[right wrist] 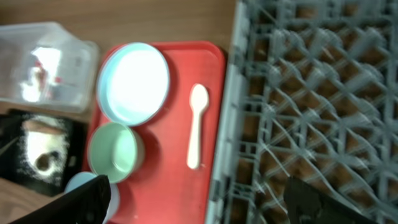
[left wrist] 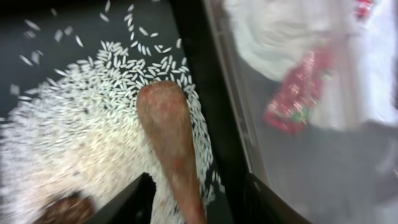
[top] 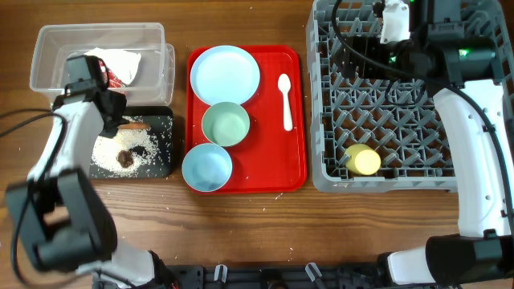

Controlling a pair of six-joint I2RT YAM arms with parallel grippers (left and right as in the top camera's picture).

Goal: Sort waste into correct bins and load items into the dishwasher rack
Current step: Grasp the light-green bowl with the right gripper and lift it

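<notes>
While left pincer (left wrist: 198,202) straddles stick (left wrist: 165,118), clear tub (left wrist: 245,109) adjoins.

The table (top: 257,217) is brown wood with a visible grain and a low sheen. On it the red tray (top: 295,120) is smooth, glossy plastic; the plate (top: 225,72), the bowls (top: 226,124) and the spoon (top: 285,100) on it look smooth and softly shiny. At three o'clock the rack (top: 321,120) is matt grey plastic, the cup (top: 363,160) in it smooth yellow. At nine o'clock the tub (top: 48,56) is clear, glossy plastic holding crumpled paper (top: 120,58) and a crinkled wrapper (left wrist: 289,99) — the black tray (top: 165,128) is matt, its rice (left wrist: 81,124) dull white, the stick (left wrist: 168,137) rough and speckled.
</notes>
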